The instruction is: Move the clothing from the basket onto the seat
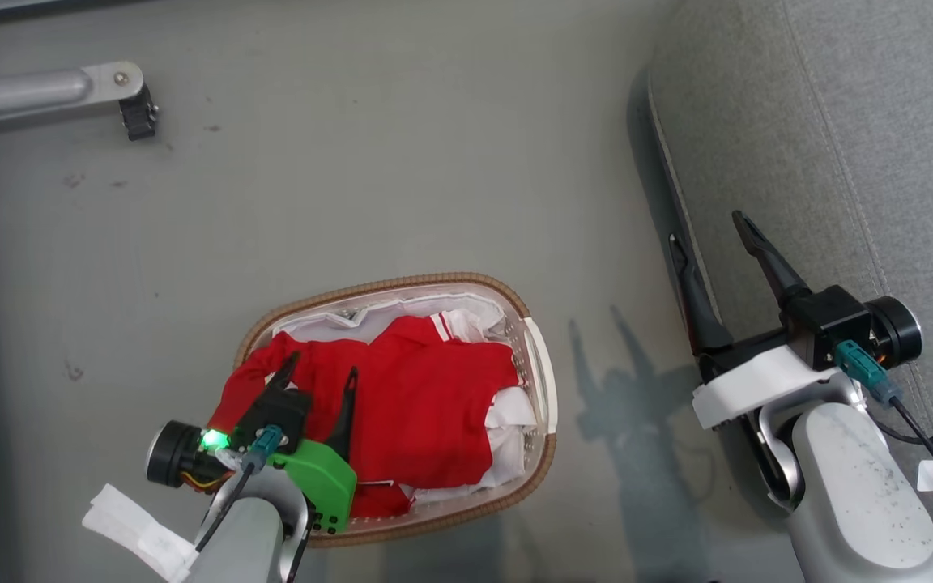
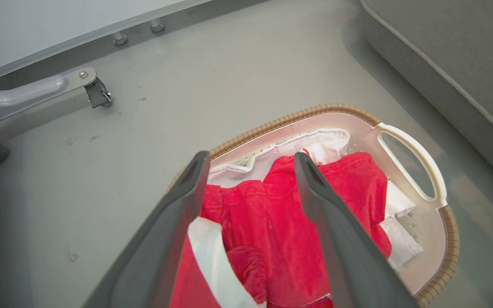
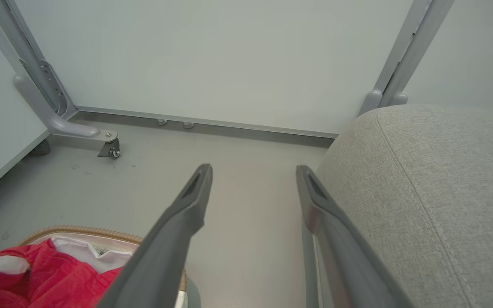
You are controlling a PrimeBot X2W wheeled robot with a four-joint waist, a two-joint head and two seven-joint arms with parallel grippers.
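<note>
The red clothing (image 1: 426, 397) lies heaped in the basket (image 1: 402, 283), with the grey seat (image 1: 839, 121) off to the basket's right. The left gripper (image 1: 323, 364) hangs over the basket's near-left side, and the right gripper (image 1: 705, 227) is well right of the basket. Both have their jaws spread and hold nothing. It looks like the reach for a first garment; next the left should lower and pinch a fold.

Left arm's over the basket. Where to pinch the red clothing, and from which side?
Pinch a raised red fold near the middle of the clothing, coming straight down from above. It lies bunched in the basket, whose walls block a sideways approach, and its wrinkled ridges give something to close on. The left end effector hangs open over it. Stay off the white liner at the edges.
</note>
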